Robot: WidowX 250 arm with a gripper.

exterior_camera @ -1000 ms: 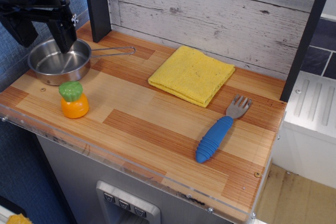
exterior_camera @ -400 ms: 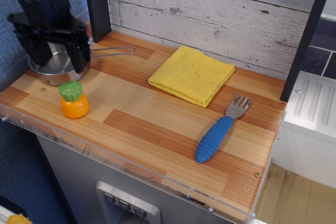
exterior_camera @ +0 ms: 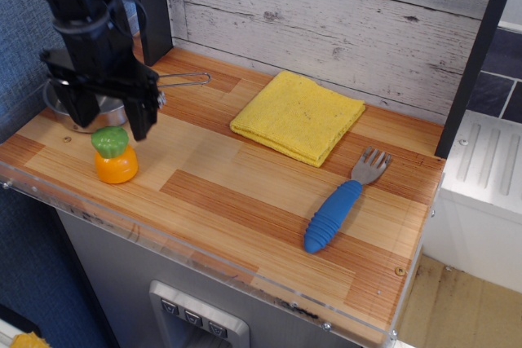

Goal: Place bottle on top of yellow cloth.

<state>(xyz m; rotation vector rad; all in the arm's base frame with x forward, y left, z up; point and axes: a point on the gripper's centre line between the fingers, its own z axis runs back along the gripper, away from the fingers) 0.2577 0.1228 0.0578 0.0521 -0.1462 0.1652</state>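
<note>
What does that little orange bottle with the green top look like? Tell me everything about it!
The bottle is small and squat, with a round, shiny orange body and a chunky green cap, and it looks like plastic. It stands upright on the wooden counter near the front left edge, in front of the metal pan. The black end effector hangs open just above its cap, one finger on each side; whether it touches the bottle is unclear.

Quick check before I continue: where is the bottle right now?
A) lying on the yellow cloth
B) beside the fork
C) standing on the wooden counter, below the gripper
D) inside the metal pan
C: the bottle stands upright on the bare counter, with the open gripper just above its green cap, far from the yellow cloth.
</note>
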